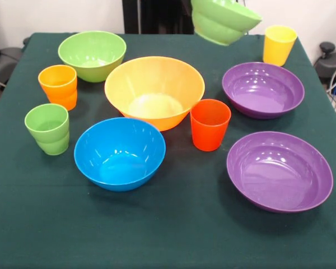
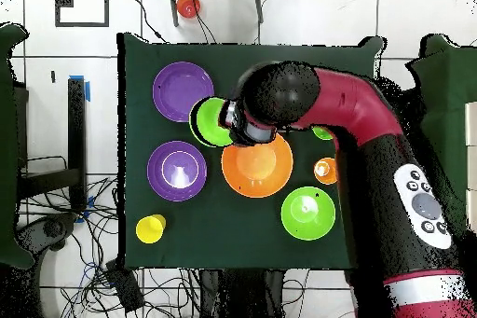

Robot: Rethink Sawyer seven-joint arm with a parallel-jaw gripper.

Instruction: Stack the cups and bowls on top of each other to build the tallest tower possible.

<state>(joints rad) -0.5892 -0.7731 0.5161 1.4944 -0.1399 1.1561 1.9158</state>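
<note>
claw [image 2: 226,120], its state hidden under the arm, with small light-green bowl [image 1: 224,20] lifted, tilted, just beside it.

Bright, even overhead light; soft glare on the purple bowls [image 1: 271,134], faint shadows on the tablecloth [image 1: 173,235]

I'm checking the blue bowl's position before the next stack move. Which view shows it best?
The front view: the blue bowl sits fully visible, upright and empty, in front of the orange-yellow bowl. In the overhead view the arm covers it, so nothing of it shows.
</note>
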